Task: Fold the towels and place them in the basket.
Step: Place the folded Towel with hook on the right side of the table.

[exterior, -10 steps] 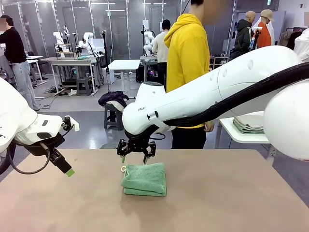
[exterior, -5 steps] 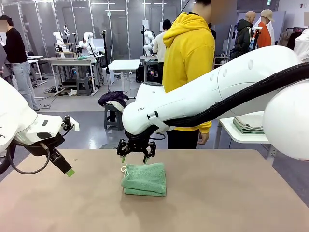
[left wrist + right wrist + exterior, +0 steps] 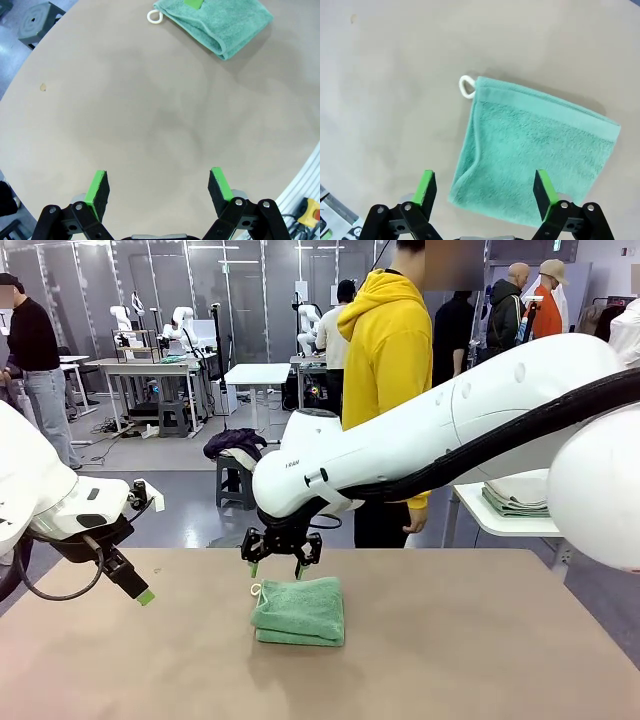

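Now the green towel (image 3: 298,610) lies folded into a thick square at the lower middle of the front view, flat on the brown table (image 3: 480,640). Its small white loop (image 3: 256,590) sticks out at the upper left corner of the fold.

The right gripper (image 3: 279,568) hangs just over the towel's far edge, at the end of the white arm that crosses in from the right of the frame. Its fingers are spread wide and grasp nothing. In the right wrist view the two green pads (image 3: 427,185) stand at the bottom left and bottom right, and the towel spreads across the centre and right of the frame between and beyond them.

The left gripper (image 3: 140,592) sits at the left of the front view, well apart from the towel, tilted down toward the table. Its fingers are released too, wide apart and empty. In the left wrist view bare table lies between them, with the towel at the top right.

A person in a yellow hoodie (image 3: 390,350) stands beyond the table's far edge, at the upper middle.
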`<state>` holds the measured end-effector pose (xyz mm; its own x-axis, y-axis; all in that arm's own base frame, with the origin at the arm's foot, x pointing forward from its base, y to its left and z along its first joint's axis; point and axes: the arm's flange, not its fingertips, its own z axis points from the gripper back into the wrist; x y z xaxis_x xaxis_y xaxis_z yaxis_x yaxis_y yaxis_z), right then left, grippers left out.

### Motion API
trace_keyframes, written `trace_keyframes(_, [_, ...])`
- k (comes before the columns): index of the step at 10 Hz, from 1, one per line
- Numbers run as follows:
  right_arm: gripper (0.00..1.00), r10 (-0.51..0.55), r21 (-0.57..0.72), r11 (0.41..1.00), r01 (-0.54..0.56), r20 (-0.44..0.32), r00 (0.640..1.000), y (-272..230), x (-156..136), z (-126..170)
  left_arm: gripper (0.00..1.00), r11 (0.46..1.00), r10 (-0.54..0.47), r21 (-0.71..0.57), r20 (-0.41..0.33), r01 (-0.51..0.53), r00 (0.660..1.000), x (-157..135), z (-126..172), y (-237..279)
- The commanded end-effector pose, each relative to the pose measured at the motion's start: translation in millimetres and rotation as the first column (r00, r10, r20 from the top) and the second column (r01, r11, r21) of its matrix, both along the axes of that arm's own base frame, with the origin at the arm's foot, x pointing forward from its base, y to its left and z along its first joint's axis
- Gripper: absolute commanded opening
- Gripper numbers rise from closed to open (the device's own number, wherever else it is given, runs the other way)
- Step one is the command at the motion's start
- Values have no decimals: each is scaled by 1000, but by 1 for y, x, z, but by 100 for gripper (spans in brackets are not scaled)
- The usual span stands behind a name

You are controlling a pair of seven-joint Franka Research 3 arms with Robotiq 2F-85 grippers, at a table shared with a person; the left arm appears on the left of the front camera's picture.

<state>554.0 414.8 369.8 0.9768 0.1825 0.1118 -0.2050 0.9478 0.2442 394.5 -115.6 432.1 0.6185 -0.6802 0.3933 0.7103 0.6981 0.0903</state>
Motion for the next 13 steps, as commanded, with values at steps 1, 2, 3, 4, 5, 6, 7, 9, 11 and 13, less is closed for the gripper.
trace_keyframes(1, [100,37,57,998,-35,-40,998,-25,-41,26,100,1000,15,2,8,-15,1000,1,-1,-2])
trace_keyframes(2, [100,5,93,996,-2,-29,1000,-47,-50,33,100,1000,15,2,8,-15,1000,1,-1,-2])
trace_keyframes(3, [100,-21,134,991,26,-39,999,-68,-51,32,100,1000,15,2,8,-15,1000,1,-1,-2])
trace_keyframes(4, [100,-45,178,983,54,-51,998,-90,-49,27,100,1000,15,2,8,-15,1000,1,-1,-2])
trace_keyframes(5, [100,-63,220,972,76,-65,996,-110,-48,19,100,1000,15,2,8,-15,1000,1,-1,-2])
trace_keyframes(6, [100,-72,280,956,90,-74,995,-129,-50,7,100,1000,15,2,8,-15,1000,1,-1,-2])
trace_keyframes(7, [100,-69,331,939,90,-75,995,-144,-54,-4,100,1000,15,2,8,-15,1000,1,-1,-2])
trace_keyframes(9, [100,-86,420,901,111,-78,993,-169,-58,-23,100,1000,15,2,8,-15,1000,1,-1,-2])
trace_keyframes(11, [100,-116,490,858,151,-103,988,-183,-56,-45,100,1000,15,2,8,-15,1000,1,-1,-2])
trace_keyframes(13, [100,-149,527,829,189,-118,982,-195,-53,-56,100,1000,15,2,8,-15,1000,1,-1,-2])
